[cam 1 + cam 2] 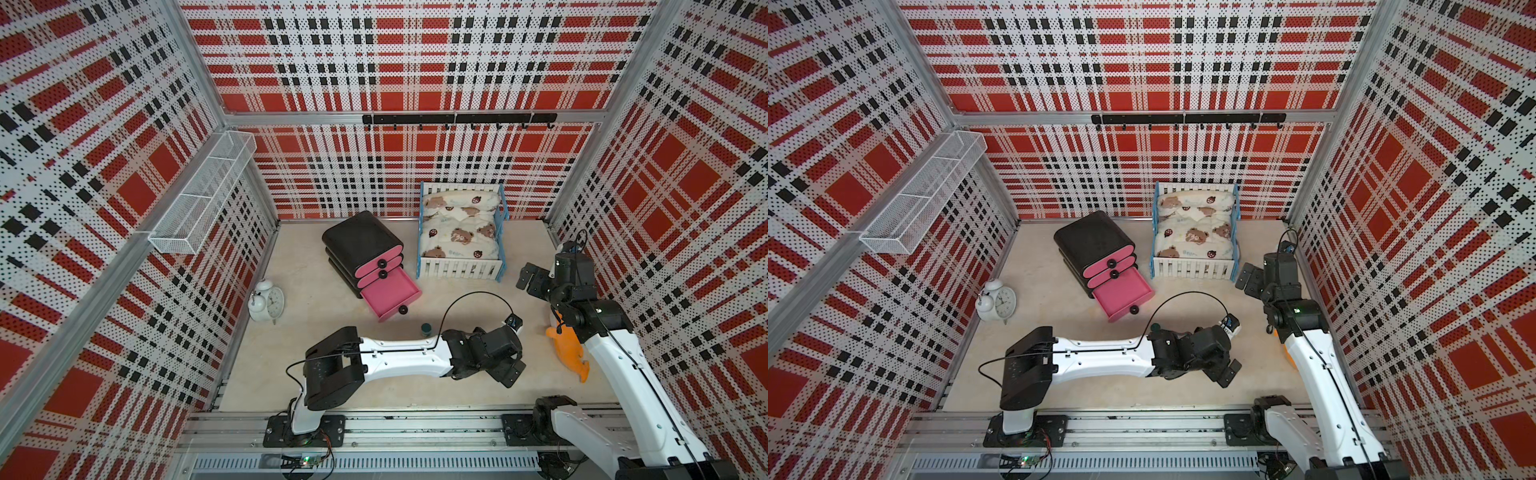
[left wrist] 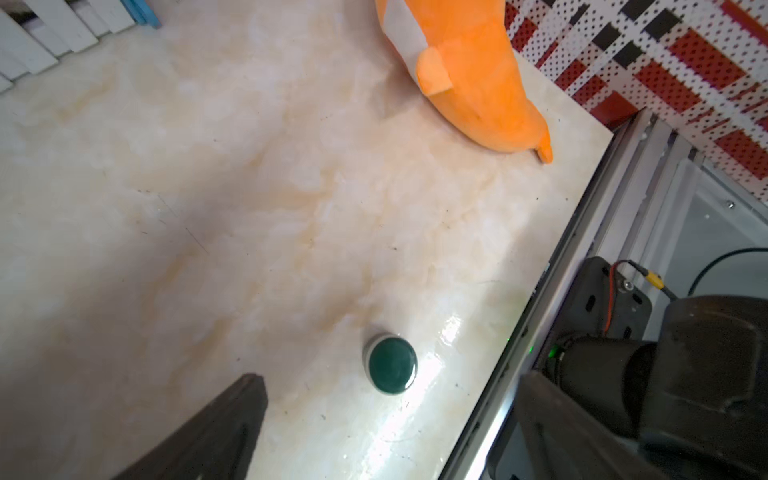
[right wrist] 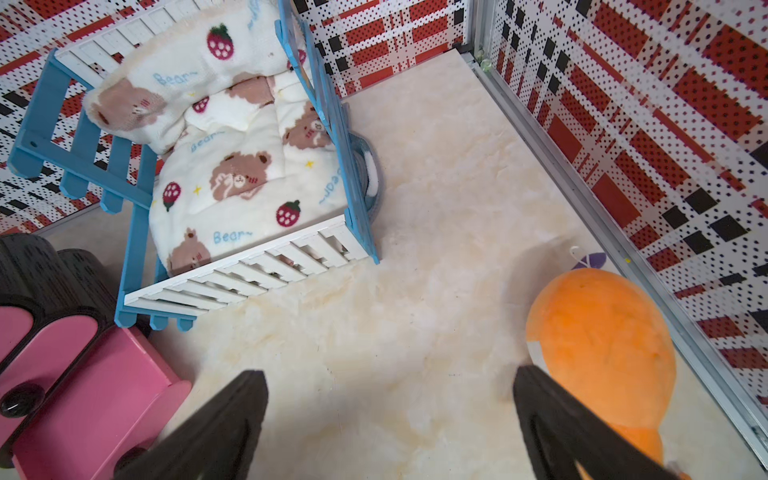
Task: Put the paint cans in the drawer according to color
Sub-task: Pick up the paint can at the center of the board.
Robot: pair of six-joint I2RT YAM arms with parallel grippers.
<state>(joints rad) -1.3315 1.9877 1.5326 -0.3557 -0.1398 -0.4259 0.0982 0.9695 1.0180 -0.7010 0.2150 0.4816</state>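
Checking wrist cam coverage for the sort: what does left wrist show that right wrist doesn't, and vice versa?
Left wrist only: a dark green-lidded paint can standing upright on the tabletop. Right wrist only: the black chest with its bottom pink drawer pulled out, and bear-print bedding in the toy bed. Both: the orange plush toy, the bed's white slats, the tabletop, the plaid wall.
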